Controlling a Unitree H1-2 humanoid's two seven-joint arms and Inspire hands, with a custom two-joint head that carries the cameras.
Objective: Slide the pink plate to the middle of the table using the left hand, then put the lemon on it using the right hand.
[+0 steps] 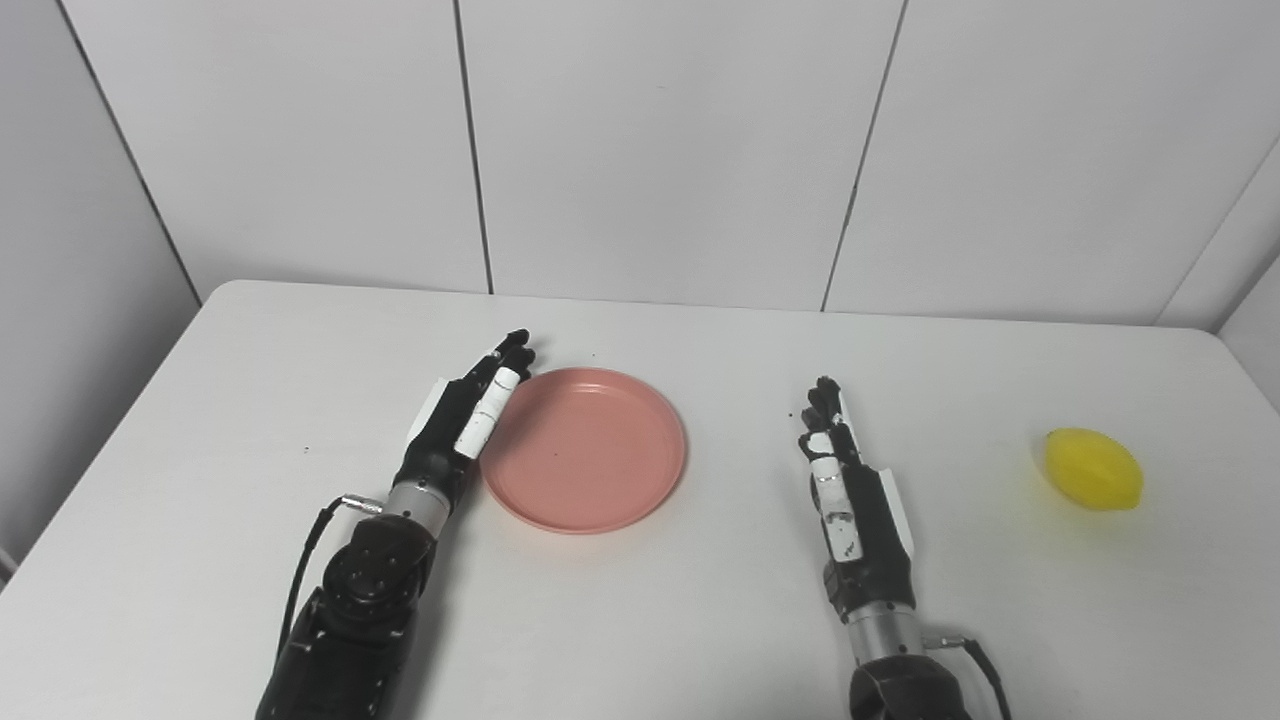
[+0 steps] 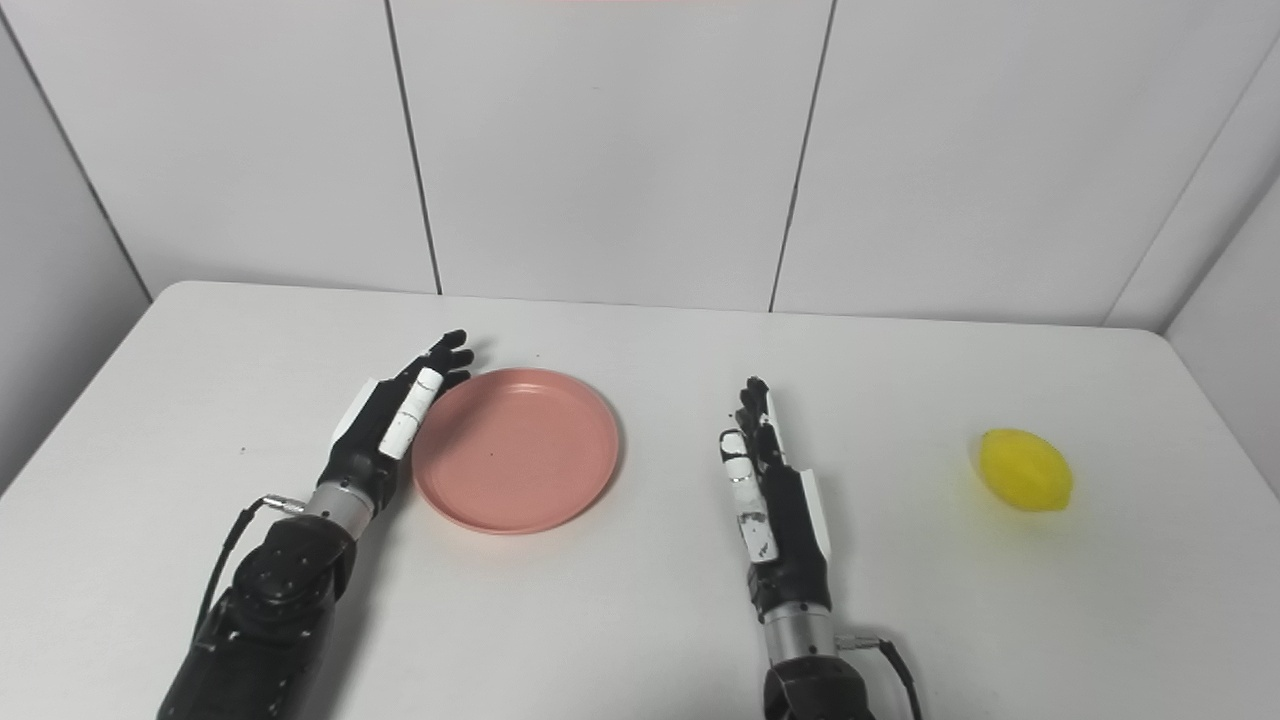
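Lemon (image 1: 1093, 469) well right of right hand (image 1: 845, 480)

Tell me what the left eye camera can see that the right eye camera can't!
Only the left eye view shows a dark strip at the bottom left, past the table's edge. Only the right eye view shows a faint pink smear along the very top edge, and more wall to the right of the table. Both show the same things: the left hand open, its fingers along the left rim of the pink plate; the right hand open, turned upright on its edge, fingers pointing forward; and the lemon lying far right, apart from both hands.
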